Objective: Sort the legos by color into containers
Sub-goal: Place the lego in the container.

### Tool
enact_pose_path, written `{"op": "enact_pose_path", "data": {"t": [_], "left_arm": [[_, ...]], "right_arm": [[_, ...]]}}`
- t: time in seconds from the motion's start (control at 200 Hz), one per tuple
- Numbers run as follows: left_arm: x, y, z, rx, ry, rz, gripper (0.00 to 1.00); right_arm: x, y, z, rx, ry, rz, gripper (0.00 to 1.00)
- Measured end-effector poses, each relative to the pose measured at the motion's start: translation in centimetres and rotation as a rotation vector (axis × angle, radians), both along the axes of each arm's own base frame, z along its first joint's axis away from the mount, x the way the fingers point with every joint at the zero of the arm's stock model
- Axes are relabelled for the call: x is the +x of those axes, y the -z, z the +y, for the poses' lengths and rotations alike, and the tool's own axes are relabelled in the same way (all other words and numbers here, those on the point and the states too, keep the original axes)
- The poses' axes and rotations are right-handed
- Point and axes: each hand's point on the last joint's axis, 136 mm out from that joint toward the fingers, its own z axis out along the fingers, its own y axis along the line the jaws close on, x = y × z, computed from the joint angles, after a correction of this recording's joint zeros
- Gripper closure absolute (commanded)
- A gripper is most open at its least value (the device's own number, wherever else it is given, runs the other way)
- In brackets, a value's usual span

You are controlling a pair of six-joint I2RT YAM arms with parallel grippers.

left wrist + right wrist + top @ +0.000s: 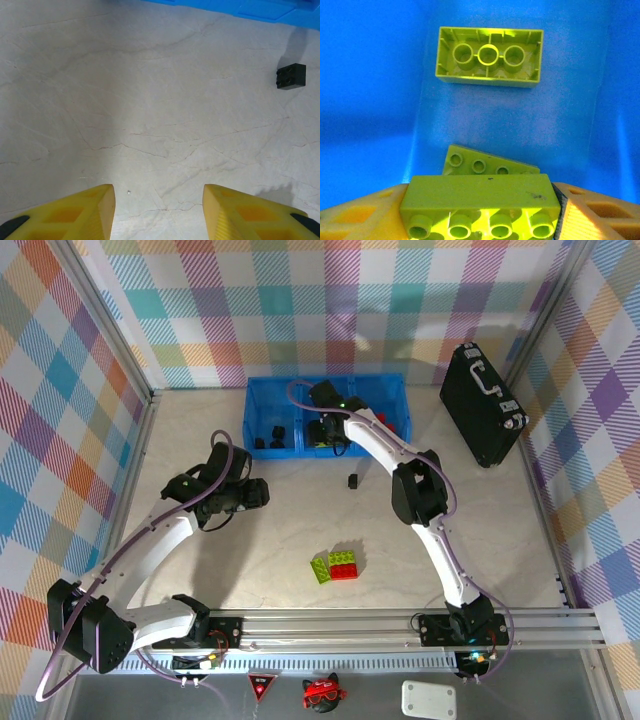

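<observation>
near the bases, lime and red legos [340, 566] lie on the bench [250, 570]. the left jaws stand apart, empty, a black lego [290, 76] ahead-right. farthest, the right jaws grip a lime lego [480, 202] endwise, straight above the containers' [265, 400] middle bin.

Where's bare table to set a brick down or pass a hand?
Bare: table left of the blue bins up to the wall; also right of the right arm, in front of the black case. Centre passable between the black brick and the red-green pair. Crowded: middle bin, right gripper holding a lime brick there.
</observation>
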Motion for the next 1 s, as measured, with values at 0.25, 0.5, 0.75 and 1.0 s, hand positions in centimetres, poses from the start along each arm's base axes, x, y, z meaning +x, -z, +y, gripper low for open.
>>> {"op": "enact_pose_path", "data": {"t": [0.25, 0.5, 0.75, 1.0], "left_arm": [[0.0, 0.0, 0.0, -0.002, -0.002, 0.000, 0.50], [0.0, 0.0, 0.0, -0.006, -0.004, 0.002, 0.50], [-0.6, 0.0, -1.2, -0.021, 0.016, 0.007, 0.50], [-1.5, 0.6, -2.7, -0.028, 0.050, 0.022, 0.50]], "right_arm": [[0.3, -0.8, 0.3, 0.017, -0.003, -0.012, 0.27], [0.3, -1.4, 0.5, 0.030, -0.008, -0.015, 0.28], [-1.0, -3.8, 0.1, 0.047, -0.018, -0.012, 0.29], [-4.3, -8.4, -1.6, 0.077, -0.012, -0.028, 0.30]]}}
